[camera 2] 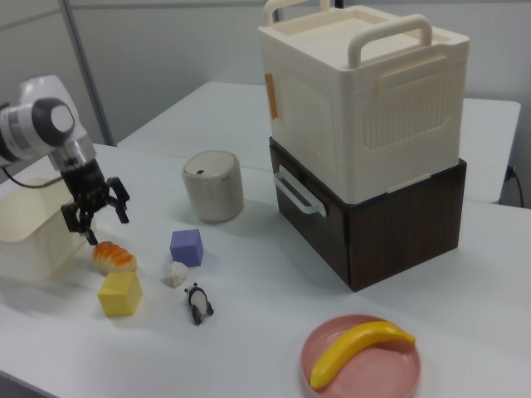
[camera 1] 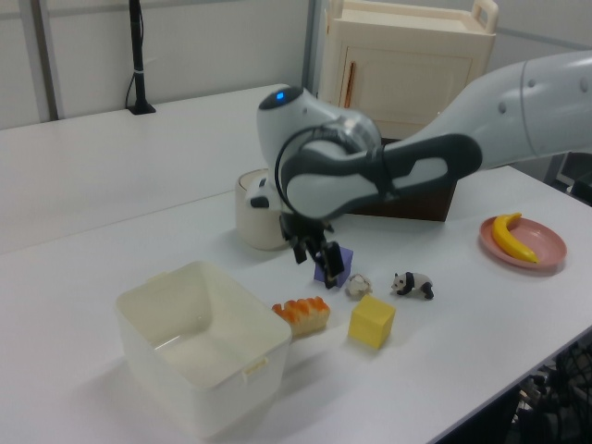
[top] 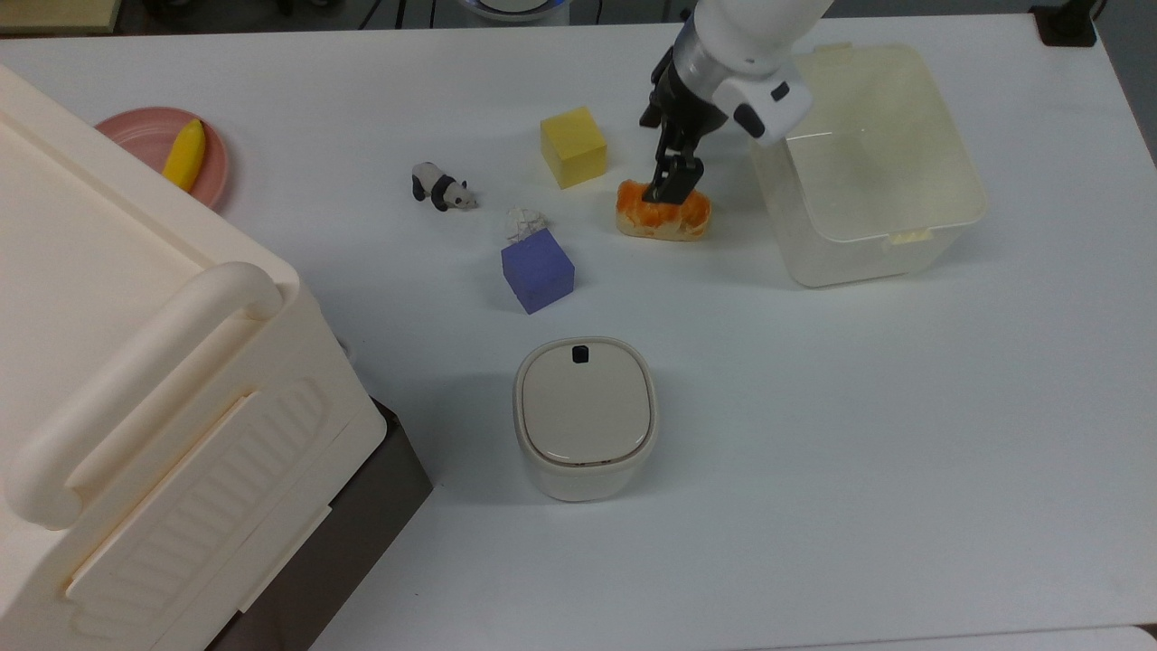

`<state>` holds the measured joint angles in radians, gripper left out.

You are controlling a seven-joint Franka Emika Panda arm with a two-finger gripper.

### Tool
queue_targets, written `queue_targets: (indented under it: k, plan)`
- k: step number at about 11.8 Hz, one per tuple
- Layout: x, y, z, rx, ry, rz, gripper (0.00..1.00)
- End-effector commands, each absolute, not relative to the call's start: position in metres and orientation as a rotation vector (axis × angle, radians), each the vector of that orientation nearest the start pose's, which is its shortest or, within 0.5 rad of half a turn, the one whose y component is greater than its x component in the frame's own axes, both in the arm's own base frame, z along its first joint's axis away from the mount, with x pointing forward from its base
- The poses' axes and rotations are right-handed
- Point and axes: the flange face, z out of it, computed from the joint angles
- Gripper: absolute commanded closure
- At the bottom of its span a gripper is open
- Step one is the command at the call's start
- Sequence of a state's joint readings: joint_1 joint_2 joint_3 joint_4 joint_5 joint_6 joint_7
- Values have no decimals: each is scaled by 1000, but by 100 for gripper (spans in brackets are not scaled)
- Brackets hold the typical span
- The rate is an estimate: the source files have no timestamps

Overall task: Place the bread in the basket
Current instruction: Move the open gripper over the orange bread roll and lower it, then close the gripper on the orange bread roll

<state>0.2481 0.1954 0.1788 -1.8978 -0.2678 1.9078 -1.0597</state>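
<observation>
Here the bread (top: 663,213) lay flat on the white tabletop (top: 813,434), toward the top view's far edge and just beside the basket (top: 866,163), which stood apart from it to the top view's right. The gripper (top: 671,185) hung directly over the loaf, its 2 fingers spread apart and empty, their tips still several centimetres above the glossy orange top, not touching it. In the right view the gripper (camera 2: 91,217) showed the same spread fingers above the bread (camera 2: 114,257).

The basket held nothing. A yellow cube (top: 573,146) sat near the bread on the top view's left, and a purple cube (top: 538,269) sat nearer the tabletop's middle with a small crumpled white lump (top: 524,221) touching it. A toy panda (top: 441,188) stood farther left. A small lidded beige bin (top: 584,418) stood at the tabletop's middle. A banana (top: 184,155) lay on a pink plate (top: 145,136) near the far left corner, beside a large cream handled box (top: 136,389) stacked on a dark brown box (camera 2: 398,215).
</observation>
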Motion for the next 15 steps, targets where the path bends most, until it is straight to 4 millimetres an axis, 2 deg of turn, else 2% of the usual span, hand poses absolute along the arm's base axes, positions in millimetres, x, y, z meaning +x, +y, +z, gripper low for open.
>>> queue_targets:
  k: [1,4,9,12,15]
  plan:
    - [539,217,364,1986,2187,-354,0]
    - [542,218,348,1954,2234,-374,0]
    - [542,218,346,1902,2288,-386,0]
    - [537,229,339,1889,2307,-394,0]
    - [532,241,338,2010,2191,-377,0]
